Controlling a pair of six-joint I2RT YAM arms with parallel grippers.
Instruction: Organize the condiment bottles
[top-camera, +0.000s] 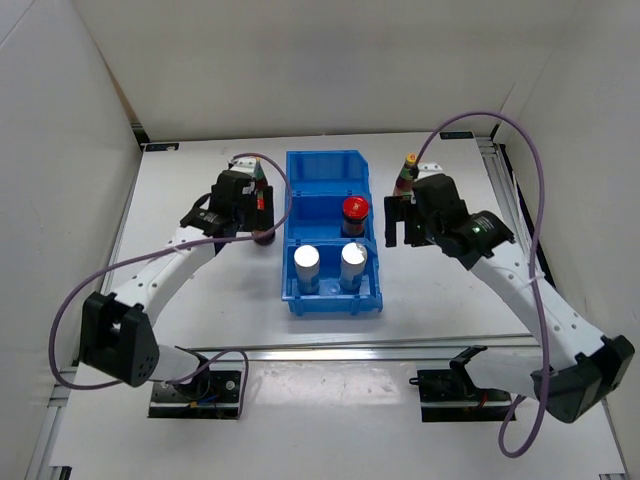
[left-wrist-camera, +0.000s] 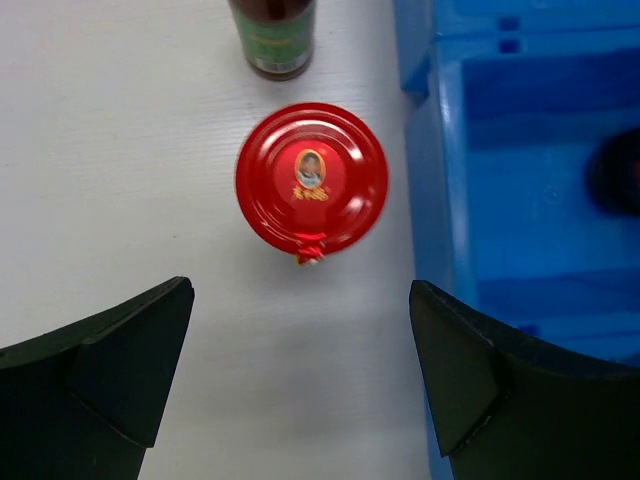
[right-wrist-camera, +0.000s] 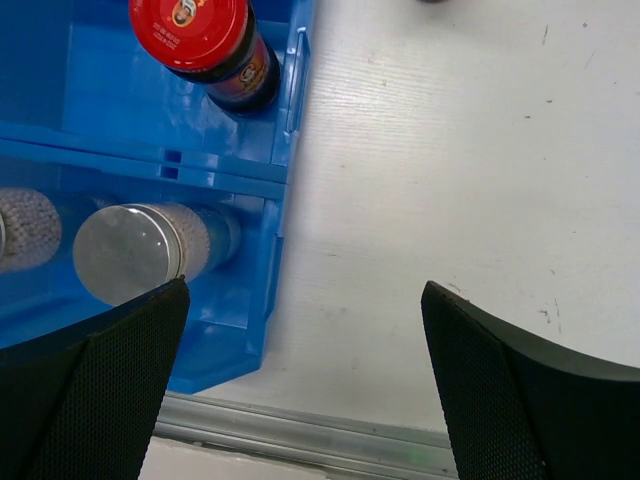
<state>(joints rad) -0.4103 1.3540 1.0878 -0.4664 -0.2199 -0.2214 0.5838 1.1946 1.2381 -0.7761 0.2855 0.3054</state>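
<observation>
- Top external view: you have the blue bin (top-camera: 325, 176) at the middle of the white bench (top-camera: 430, 300). One arm reaches in from each side of it.
- Same view, bin contents: the bin jar (top-camera: 355, 208), red-lidded, stands in the middle compartment. The left cylinder (top-camera: 307, 262) and the right cylinder (top-camera: 353, 258), both silver-topped, stand side by side in the near compartment.
- Same view, right side: the right slim bottle (top-camera: 408, 172), yellow-capped, is upright on the bench just beyond the right claw (top-camera: 398, 226). It stands apart from the bin.
- Left wrist view: the left claw (left-wrist-camera: 300, 375) is spread, with nothing between its fingers (left-wrist-camera: 110, 370). The bench jar (left-wrist-camera: 312, 178) stands upright just past the fingertips, beside the bin's outer wall. The base of the left slim bottle (left-wrist-camera: 273, 35) is behind the jar and not touching it. In the top view the arm hides most of both.
- Right wrist view: the right claw is spread over bare bench beside the bin's right wall. Here you see the bin jar's dark body and label. The right cylinder shows its mesh-patterned side.
- Surface and room: the bench shows small scuffs, an aluminium rail (right-wrist-camera: 300, 432) runs along its near edge, and white walls (top-camera: 300, 70) enclose it.
</observation>
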